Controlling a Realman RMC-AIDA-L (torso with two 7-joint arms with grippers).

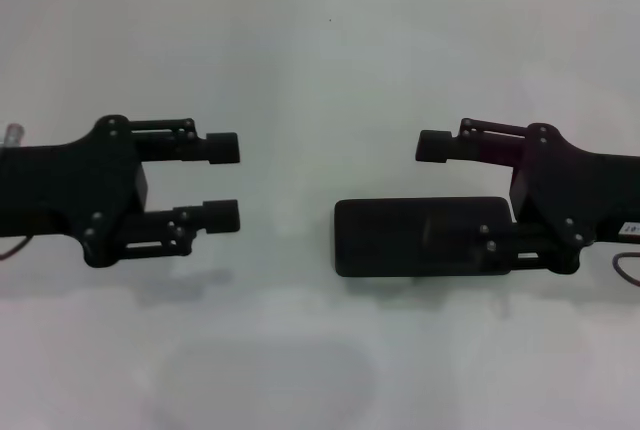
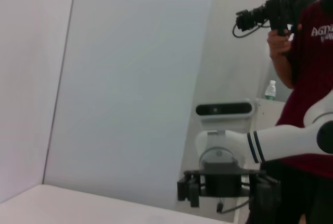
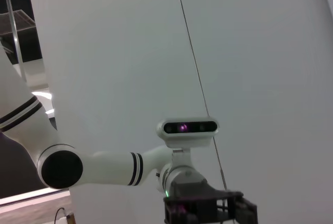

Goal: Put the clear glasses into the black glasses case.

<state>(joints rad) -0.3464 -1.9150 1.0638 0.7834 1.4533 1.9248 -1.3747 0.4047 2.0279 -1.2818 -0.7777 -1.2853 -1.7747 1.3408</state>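
Note:
The black glasses case point(image 1: 400, 240) lies flat and shut on the white table point(image 1: 320, 60), right of centre. My right gripper point(image 1: 426, 182) hovers at the case's right end, open. Its nearer finger overlaps the case lid in the head view and its farther finger point(image 1: 437, 146) sits beyond the case. My left gripper point(image 1: 236, 182) is open at the left, pointing toward the case with a wide gap of table between them. Nothing is held between either gripper's fingers. The clear glasses are not to be made out in any view.
A faint grey oval patch point(image 1: 265, 380) shows on the table near the front. The left wrist view shows the right arm point(image 2: 270, 143) and a person in a red shirt point(image 2: 309, 78) holding a camera. The left arm point(image 3: 112, 166) appears in the right wrist view.

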